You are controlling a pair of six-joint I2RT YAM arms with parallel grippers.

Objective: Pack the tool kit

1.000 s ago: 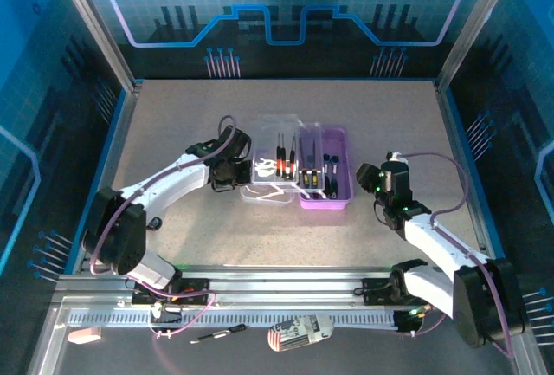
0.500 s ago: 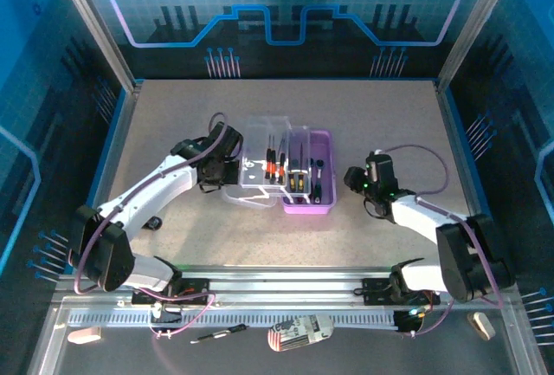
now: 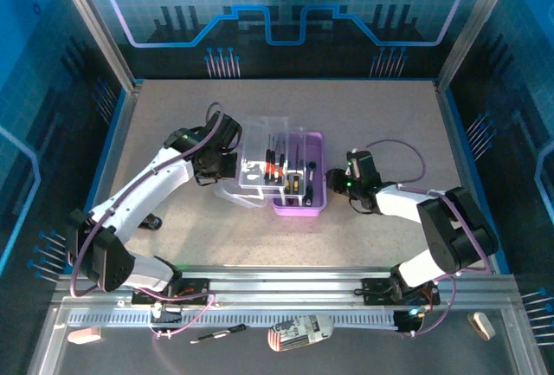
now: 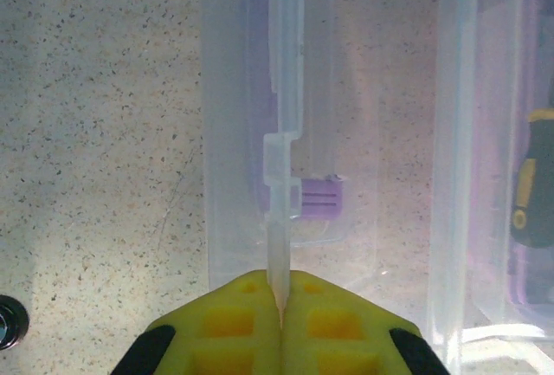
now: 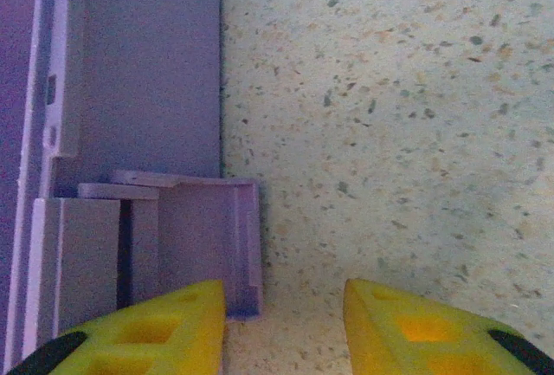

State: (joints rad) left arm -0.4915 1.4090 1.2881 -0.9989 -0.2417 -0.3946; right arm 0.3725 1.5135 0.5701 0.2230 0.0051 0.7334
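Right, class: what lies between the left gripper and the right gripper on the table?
The tool kit, lying open: its clear lid, pinched by the left gripper, and its purple base beside the right gripper. The top view shows it.

**Left arm** (image 3: 147, 186): extended forward and to the right from its base at the near edge, the wrist turned inward at the far end. **Left hand** (image 3: 223, 165): in the wrist view, yellow pads (image 4: 234, 327) pressed together, pinching the thin upright edge of the clear lid (image 4: 279, 176). **Right arm** (image 3: 402, 202): folded sharply at the elbow and kept low, the forearm running leftward. **Right hand** (image 3: 339, 186): pointing left, its two yellow fingertips (image 5: 164, 327) standing apart in the wrist view.
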